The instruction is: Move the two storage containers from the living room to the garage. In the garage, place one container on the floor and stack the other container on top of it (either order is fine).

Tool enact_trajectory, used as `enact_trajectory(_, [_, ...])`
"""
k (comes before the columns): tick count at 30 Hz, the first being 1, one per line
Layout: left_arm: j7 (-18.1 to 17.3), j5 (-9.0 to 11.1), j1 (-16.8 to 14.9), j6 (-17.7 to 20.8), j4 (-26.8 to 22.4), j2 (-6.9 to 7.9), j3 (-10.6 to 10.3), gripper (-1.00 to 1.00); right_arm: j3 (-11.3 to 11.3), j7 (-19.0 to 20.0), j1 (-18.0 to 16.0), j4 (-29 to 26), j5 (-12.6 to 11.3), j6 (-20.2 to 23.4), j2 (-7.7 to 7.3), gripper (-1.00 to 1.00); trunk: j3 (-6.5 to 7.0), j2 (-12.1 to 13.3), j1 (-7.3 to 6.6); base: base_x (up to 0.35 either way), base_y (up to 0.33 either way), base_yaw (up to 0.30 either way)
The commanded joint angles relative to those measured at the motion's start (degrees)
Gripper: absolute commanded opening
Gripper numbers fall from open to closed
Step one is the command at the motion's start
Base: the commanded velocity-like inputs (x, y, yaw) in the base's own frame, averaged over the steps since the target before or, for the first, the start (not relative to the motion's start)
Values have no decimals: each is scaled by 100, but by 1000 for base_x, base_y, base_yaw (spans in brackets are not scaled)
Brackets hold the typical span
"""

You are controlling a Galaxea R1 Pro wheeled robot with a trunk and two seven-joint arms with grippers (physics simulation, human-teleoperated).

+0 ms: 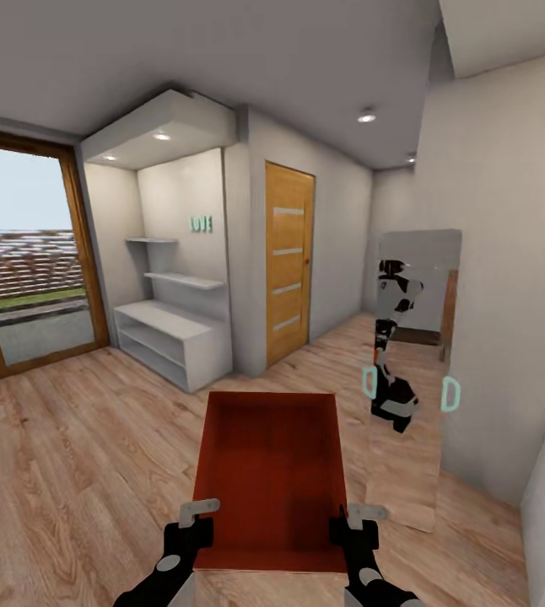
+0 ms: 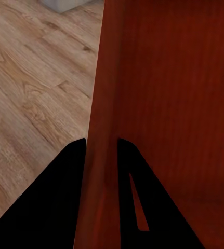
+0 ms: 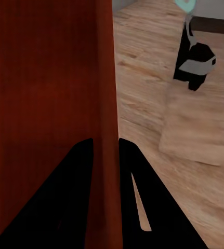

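Setting: a room with a light wood-plank floor (image 1: 70, 455) and white walls.
Storage container (image 1: 271, 472): an orange-red rectangular box with thin straight walls and an open top, held out in front of the robot above the planks, between its two arms.
Left gripper (image 1: 186, 527): clamped on the container's left wall near its near corner. In the left wrist view the two dark fingers (image 2: 49, 207) sit one on each side of the thin red wall (image 2: 102, 155).
Right gripper (image 1: 353, 527): clamped on the container's right wall in the same way. In the right wrist view its fingers (image 3: 65, 202) straddle the wall (image 3: 106, 129).
Mirror (image 1: 412, 371): a tall panel leaning on the right wall, showing the robot's own reflection (image 1: 393, 346).
Wooden door (image 1: 288, 261): shut, straight ahead.
White shelves (image 1: 171, 324): in an alcove left of the door.
Glass door (image 1: 19, 261): at far left, with a wooden frame.
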Motion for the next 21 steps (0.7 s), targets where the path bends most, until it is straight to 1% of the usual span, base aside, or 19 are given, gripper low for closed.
enact_trajectory(1, [35,141,-5,-27,29,6,-49,-100,126,-16,-8,-8,-58,-333,-4,-100,-8,-5,4,321,0,0])
enact_trajectory(21, [32,137,-5,-26,29,6,-49,-100,126,-16,-8,-8,-43,-333,-4,-100,-8,-5,4,321,0,0])
